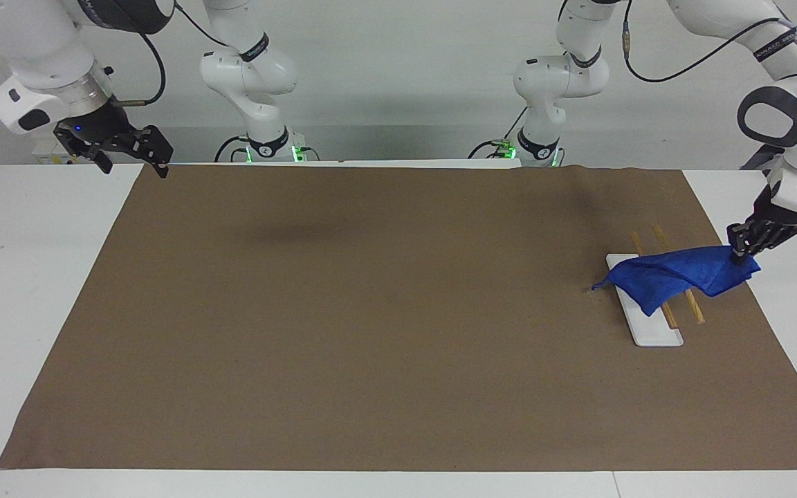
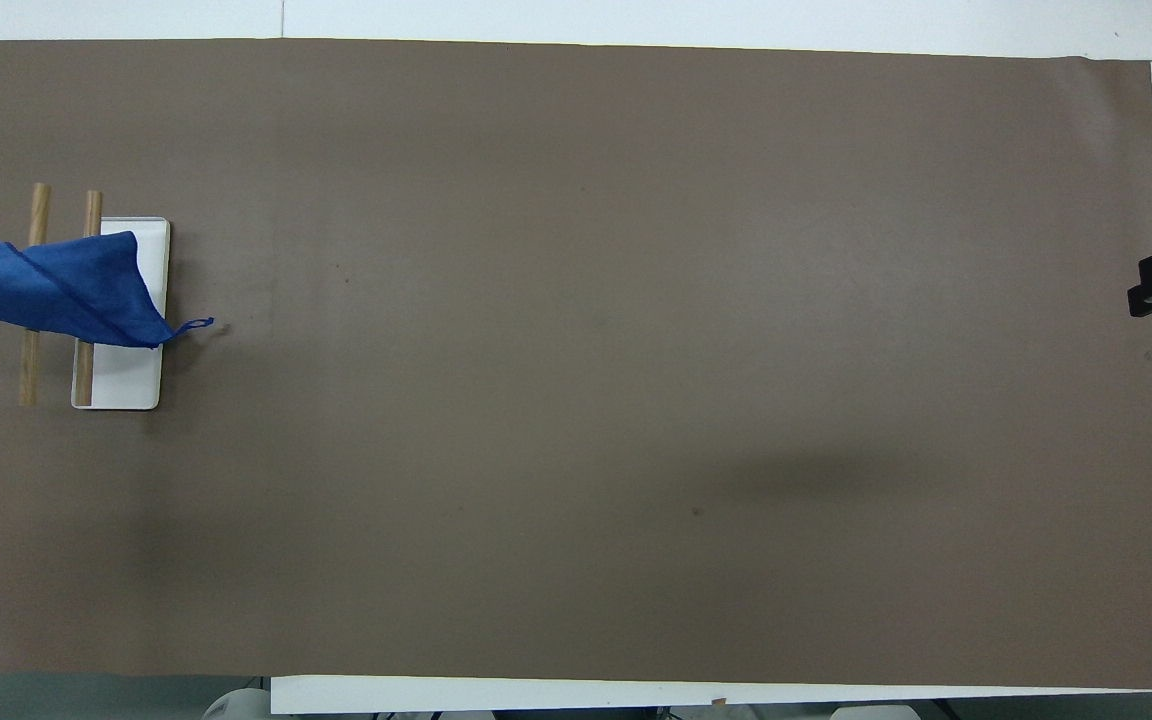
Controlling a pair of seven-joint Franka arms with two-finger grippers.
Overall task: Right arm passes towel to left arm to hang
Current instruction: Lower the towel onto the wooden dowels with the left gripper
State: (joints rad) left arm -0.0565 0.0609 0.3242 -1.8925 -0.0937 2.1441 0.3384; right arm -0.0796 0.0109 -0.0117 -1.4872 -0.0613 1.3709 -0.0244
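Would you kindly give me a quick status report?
Left gripper opening to let go of towel, draped over wooden rack. Right gripper open, waiting. Nothing in the way.
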